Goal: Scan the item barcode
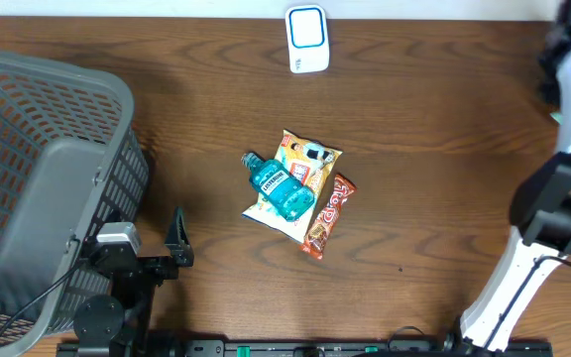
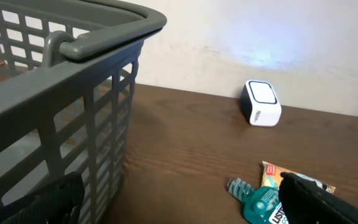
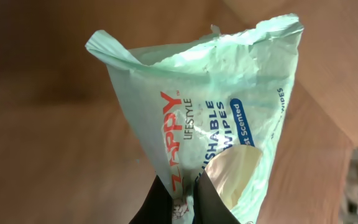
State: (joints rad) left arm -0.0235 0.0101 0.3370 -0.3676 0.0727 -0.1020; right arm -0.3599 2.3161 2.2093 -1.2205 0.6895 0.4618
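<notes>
My right end effector [image 3: 180,198] is clenched on one corner of the wipes pack [image 3: 210,106]. It looks light, soft and slippery, so a sealed edge suits gripping. The left end effector [image 2: 179,186] is released.

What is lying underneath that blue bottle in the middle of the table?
The blue bottle lies on a yellow snack bag, whose upper end shows beyond it. A pale edge peeks out lower left; the bottle hides whether that belongs to the bag.

Left fingers [image 1: 176,232] spread wide; right arm [image 1: 553,213] apparently raised, right fingers [image 3: 214,209] pinched shut.
</notes>
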